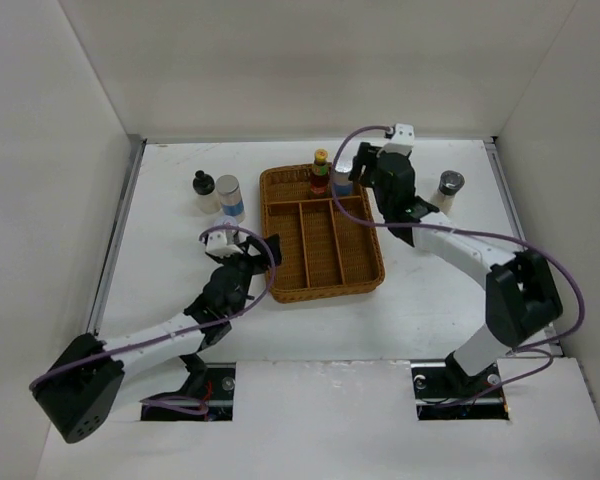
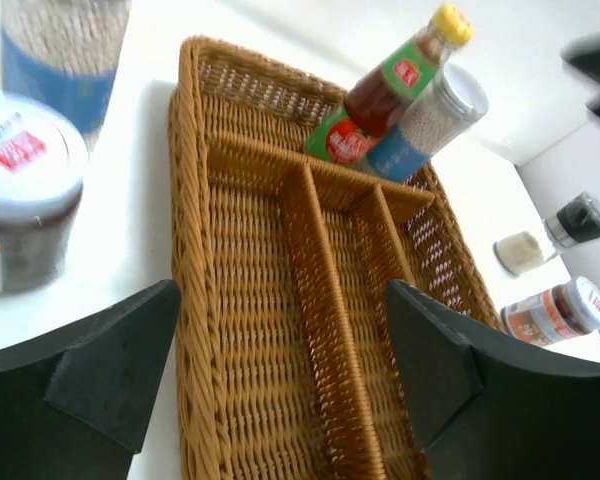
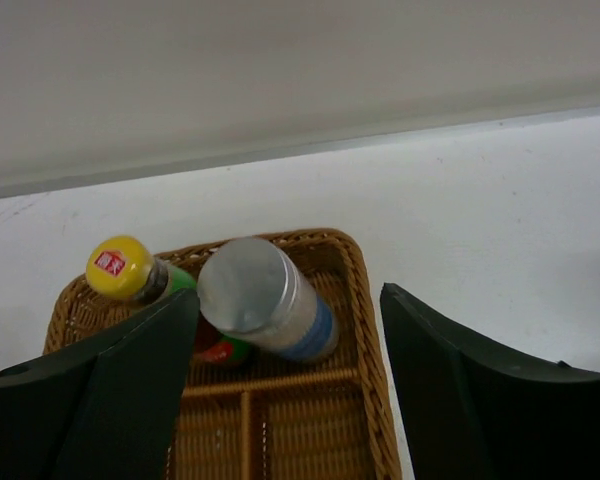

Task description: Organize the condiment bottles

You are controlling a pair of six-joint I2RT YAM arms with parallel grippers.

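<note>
The yellow-capped brown sauce bottle [image 1: 320, 171] and a silver-lidded shaker [image 1: 342, 180] stand in the back compartment of the wicker tray [image 1: 280, 285]. My right gripper [image 1: 368, 183] is open just right of the shaker; in the right wrist view the shaker [image 3: 265, 300] and sauce bottle [image 3: 130, 272] lie between and beyond my open gripper [image 3: 290, 298]. My left gripper [image 1: 250, 250] is open and empty at the tray's left edge, over the long slots [image 2: 282, 300]. A white-lidded jar [image 2: 25, 190], a second shaker [image 1: 228, 196] and a black-capped bottle [image 1: 203, 185] stand left of the tray.
A dark-lidded jar [image 1: 450, 187] stands right of the tray; the left wrist view shows it [image 2: 555, 235] with a red-labelled jar [image 2: 560, 312] beside it. White walls close off the back and both sides. The tray's long compartments [image 2: 250, 300] hold nothing.
</note>
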